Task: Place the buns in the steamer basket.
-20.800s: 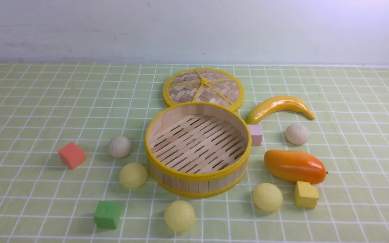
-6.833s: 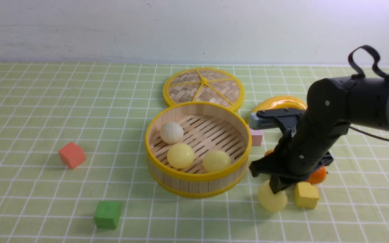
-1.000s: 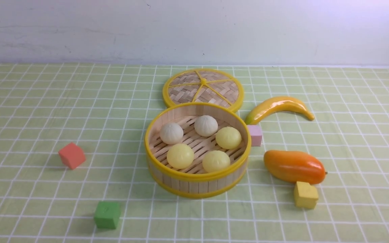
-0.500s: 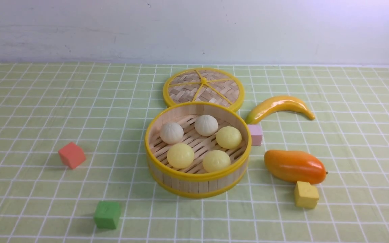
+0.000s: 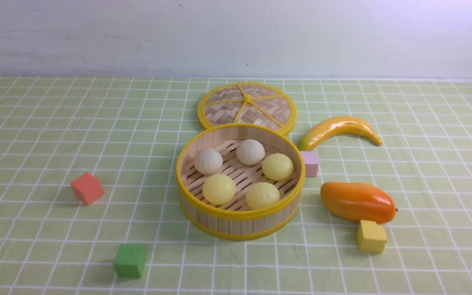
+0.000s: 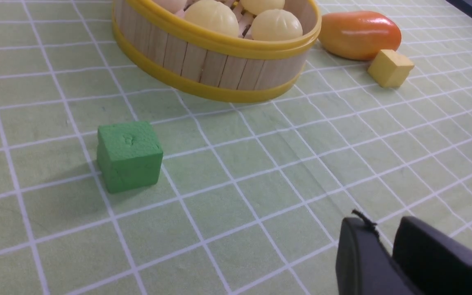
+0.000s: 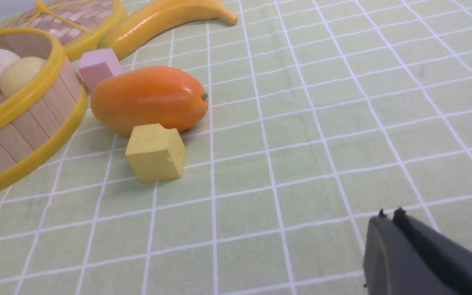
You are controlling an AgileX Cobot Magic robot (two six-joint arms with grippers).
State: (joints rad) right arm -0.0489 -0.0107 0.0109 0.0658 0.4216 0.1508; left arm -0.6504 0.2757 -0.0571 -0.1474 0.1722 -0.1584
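Note:
The steamer basket [image 5: 236, 226] stands mid-table. All five buns lie on its slatted floor: two off-white pleated ones [image 5: 208, 161] [image 5: 250, 152] at the back and three pale yellow ones [image 5: 277, 166] [image 5: 218, 189] [image 5: 262, 195]. Neither arm shows in the front view. My left gripper [image 6: 383, 227] is part open and empty, low over the cloth, well in front of the basket [image 6: 211, 65]. My right gripper [image 7: 389, 215] is shut and empty, over bare cloth away from the basket [image 7: 23, 119].
The woven lid [image 5: 246, 107] lies behind the basket. A banana [image 5: 338, 129], a pink cube [image 5: 310, 163], a mango [image 5: 357, 202] and a yellow cube [image 5: 371, 236] are to its right. A red cube [image 5: 87, 188] and a green cube [image 5: 130, 260] are to its left.
Nothing moved in the last second. Since the earliest frame all five buns went from the cloth into the basket.

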